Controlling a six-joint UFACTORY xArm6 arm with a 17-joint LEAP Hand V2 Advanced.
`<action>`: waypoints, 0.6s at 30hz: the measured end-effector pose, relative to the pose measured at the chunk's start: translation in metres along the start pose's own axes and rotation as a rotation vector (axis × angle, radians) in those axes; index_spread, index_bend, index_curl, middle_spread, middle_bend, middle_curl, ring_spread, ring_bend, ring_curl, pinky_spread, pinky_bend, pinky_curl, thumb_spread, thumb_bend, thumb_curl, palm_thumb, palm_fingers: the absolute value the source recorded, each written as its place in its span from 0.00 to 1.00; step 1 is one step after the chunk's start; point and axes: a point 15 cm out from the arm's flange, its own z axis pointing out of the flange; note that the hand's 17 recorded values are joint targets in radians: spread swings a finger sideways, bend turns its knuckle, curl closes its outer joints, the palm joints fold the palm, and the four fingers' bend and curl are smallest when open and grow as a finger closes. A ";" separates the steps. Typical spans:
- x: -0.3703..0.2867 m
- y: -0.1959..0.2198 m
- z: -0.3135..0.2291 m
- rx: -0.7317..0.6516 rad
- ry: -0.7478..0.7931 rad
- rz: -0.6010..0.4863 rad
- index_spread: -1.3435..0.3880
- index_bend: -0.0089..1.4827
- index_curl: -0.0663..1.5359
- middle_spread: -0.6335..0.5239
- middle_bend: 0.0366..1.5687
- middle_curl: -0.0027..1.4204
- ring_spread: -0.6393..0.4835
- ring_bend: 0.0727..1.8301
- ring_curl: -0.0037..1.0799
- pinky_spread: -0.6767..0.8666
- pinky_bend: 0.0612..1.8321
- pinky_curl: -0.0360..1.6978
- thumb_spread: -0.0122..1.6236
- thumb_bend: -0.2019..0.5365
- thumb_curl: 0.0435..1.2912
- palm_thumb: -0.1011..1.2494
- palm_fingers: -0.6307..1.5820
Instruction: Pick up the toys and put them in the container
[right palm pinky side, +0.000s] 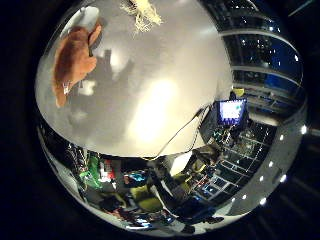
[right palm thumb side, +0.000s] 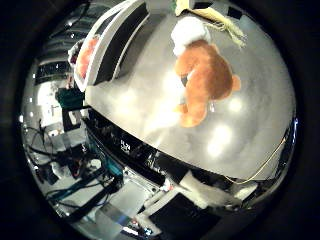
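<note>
hand above the toys, no grasp begun

fingers cannot be read here: neither palm view shows any part of the hand, so whether they are straight or curled i cannot tell. nothing fills either view, so the palm looks to be well clear of the things below it.

nearest is an orange plush toy (right palm thumb side: 207, 80), bear-like, with a white patch at one end, lying on the pale grey tabletop (right palm pinky side: 150, 100). just beside its white end lies a second toy, a cream tasselled thing (right palm pinky side: 143, 13) with some yellow-green on it; whether the two touch i cannot tell. further along the tabletop stands a white container (right palm thumb side: 107, 42) with dark sides, apart from the plush toy, and something orange-red (right palm thumb side: 87, 55) shows inside it, perhaps a toy already put away. beyond the tabletop's edge is a cluttered room with a lit monitor (right palm pinky side: 231, 111).

as a judgement, the step in hand is the approach to the next toy, most likely the plush one, since it lies in the open and closest in view. the next move calls for bringing the palm down over its body, with the fingers spread wide enough to wrap the soft bulk, and keeping clear of the tassels beside it.

the tasselled toy is cut off at the view's rim, so its full shape is unknown. the container's inside is mostly hidden by its wall, and what it holds is hard to name.
</note>
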 end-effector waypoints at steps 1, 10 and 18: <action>-0.002 -0.003 0.003 -0.006 -0.003 0.037 0.68 0.11 0.19 0.64 0.16 0.24 0.75 0.19 0.25 0.74 0.30 0.18 0.55 0.22 0.20 0.41 0.35; -0.006 -0.021 0.032 -0.087 -0.021 0.237 0.71 0.11 0.20 0.69 0.15 0.24 0.77 0.20 0.24 0.75 0.30 0.18 0.57 0.23 0.20 0.37 0.36; 0.005 -0.029 0.074 -0.181 -0.042 0.295 0.73 0.09 0.19 0.69 0.20 0.25 0.74 0.28 0.26 0.73 0.31 0.17 0.57 0.23 0.20 0.36 0.42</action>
